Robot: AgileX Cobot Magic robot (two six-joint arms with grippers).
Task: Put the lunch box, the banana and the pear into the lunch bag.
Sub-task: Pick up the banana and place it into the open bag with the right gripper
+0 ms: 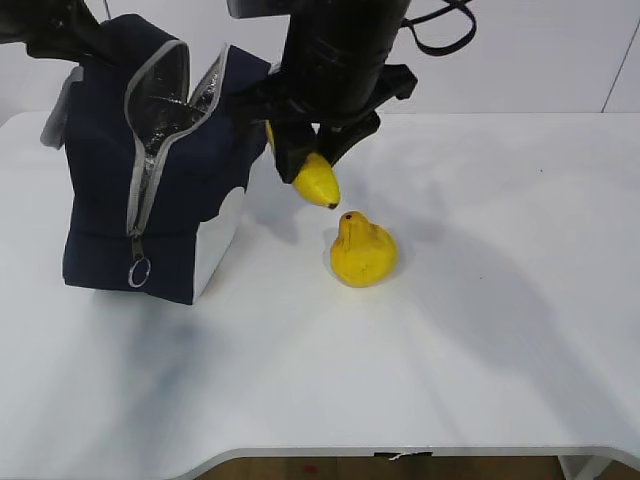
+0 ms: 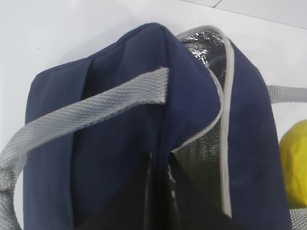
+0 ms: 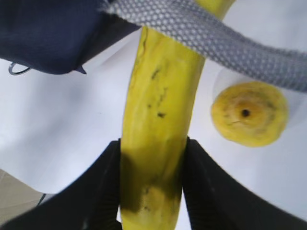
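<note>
The long curved yellow banana (image 3: 156, 143) hangs clamped between the right gripper (image 3: 152, 184) jaws, lifted just beside the open navy fabric lunch bag (image 1: 100, 215) near the tabletop's back left corner. The squat yellow pear (image 1: 363, 250) sits mid-table, still outside. Lunch box in view. The left gripper (image 2: 158, 191), jaws together, pinches the bag's rim
</note>
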